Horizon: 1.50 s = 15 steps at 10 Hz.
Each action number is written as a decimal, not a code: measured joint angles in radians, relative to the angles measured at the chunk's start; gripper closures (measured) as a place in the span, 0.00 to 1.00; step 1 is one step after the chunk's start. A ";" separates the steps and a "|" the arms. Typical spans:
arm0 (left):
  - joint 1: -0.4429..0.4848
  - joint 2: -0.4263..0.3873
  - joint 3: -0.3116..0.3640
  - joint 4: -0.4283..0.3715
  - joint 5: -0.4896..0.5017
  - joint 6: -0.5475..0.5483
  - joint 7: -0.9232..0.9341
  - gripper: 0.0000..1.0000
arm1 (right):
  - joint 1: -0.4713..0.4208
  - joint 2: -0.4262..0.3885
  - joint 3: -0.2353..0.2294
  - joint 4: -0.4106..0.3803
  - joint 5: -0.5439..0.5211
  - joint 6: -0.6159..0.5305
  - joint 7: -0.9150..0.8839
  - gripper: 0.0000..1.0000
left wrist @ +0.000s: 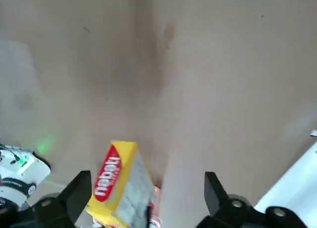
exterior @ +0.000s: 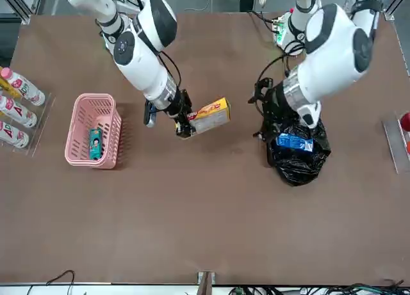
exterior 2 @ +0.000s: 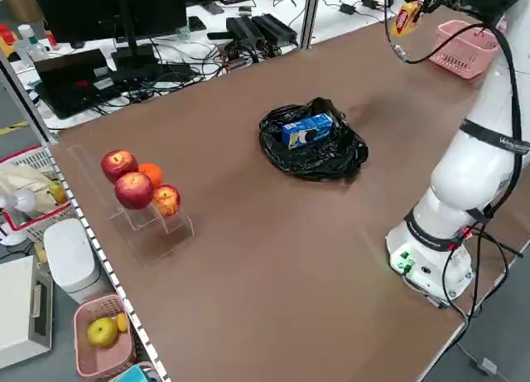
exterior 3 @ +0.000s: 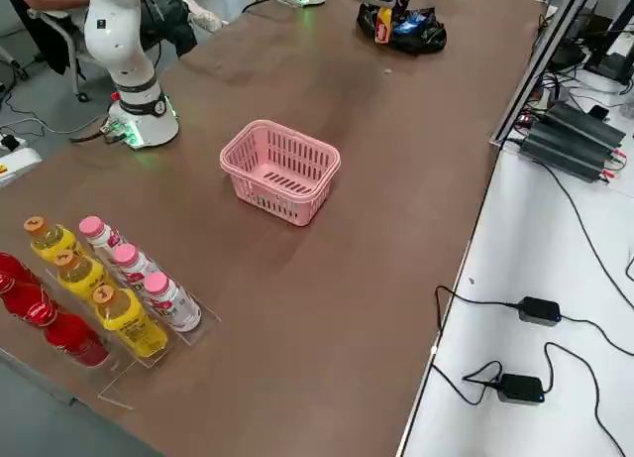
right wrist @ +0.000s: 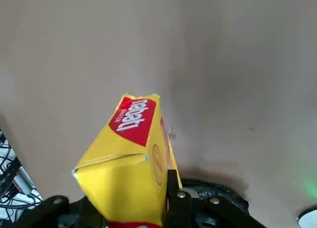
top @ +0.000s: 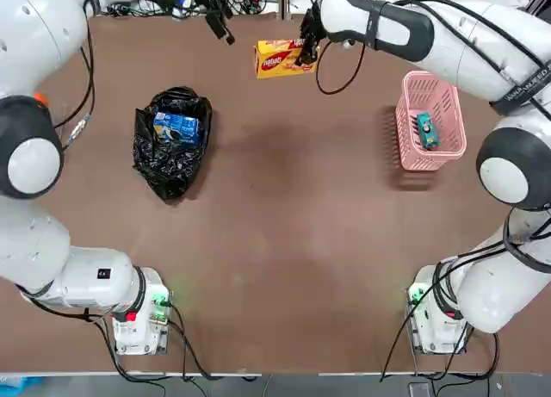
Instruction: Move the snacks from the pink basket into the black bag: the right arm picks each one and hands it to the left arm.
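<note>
Right gripper (right wrist: 136,210): fingers grasping yellow box (right wrist: 129,154), red label above fingertips | left gripper (left wrist: 148,208): fingers wide apart, nothing between; yellow box beyond

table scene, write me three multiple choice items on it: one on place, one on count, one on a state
1. Where is the blue pack?
a) in the pink basket
b) in the black bag
c) in the left tool

2. How many white bottles are there?
a) one
b) three
c) six

3. How is the right tool?
a) shut on the yellow pack
b) open and empty
c) shut on a bottle

1 b: the top view shows it lying among the bag's folds.
2 b: the front view shows three, with pink caps.
3 a: the front view shows the pack gripped above the table, between basket and bag.
</note>
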 joint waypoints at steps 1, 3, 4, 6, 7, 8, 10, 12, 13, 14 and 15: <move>0.000 -0.020 -0.020 -0.042 0.000 0.006 -0.001 0.00 | 0.004 0.014 0.000 0.020 0.000 -0.002 0.010 0.63; 0.002 -0.083 -0.029 -0.119 0.000 0.009 -0.001 0.00 | 0.008 0.032 0.000 0.047 0.000 -0.002 0.023 0.63; 0.003 -0.119 -0.029 -0.148 -0.006 0.009 -0.001 0.00 | 0.008 0.035 -0.001 0.054 0.000 -0.003 0.029 0.63; 0.002 -0.149 -0.034 -0.175 -0.033 0.045 -0.001 0.00 | 0.008 0.040 -0.001 0.062 0.000 -0.004 0.033 0.63; 0.002 -0.147 -0.043 -0.181 -0.036 0.077 -0.013 0.00 | 0.009 0.043 -0.001 0.066 0.000 -0.004 0.035 0.63; 0.002 -0.142 -0.051 -0.185 -0.036 0.110 -0.026 0.00 | 0.011 0.048 -0.001 0.073 0.000 -0.005 0.038 0.63; 0.001 -0.127 -0.071 -0.186 -0.037 0.147 -0.040 0.00 | 0.023 0.056 -0.001 0.077 0.000 -0.005 0.040 0.63; -0.003 -0.118 -0.081 -0.186 -0.037 0.162 -0.041 0.00 | 0.033 0.060 -0.001 0.078 0.000 -0.005 0.041 0.63; -0.008 -0.115 -0.084 -0.186 -0.037 0.170 -0.041 0.00 | 0.037 0.061 -0.001 0.078 0.000 -0.005 0.041 0.63; -0.010 -0.109 -0.086 -0.186 -0.037 0.183 -0.041 0.00 | 0.038 0.063 -0.001 0.078 0.000 -0.005 0.042 0.63; -0.011 -0.100 -0.088 -0.186 -0.037 0.200 -0.041 0.00 | 0.038 0.064 -0.002 0.078 0.000 -0.005 0.042 0.63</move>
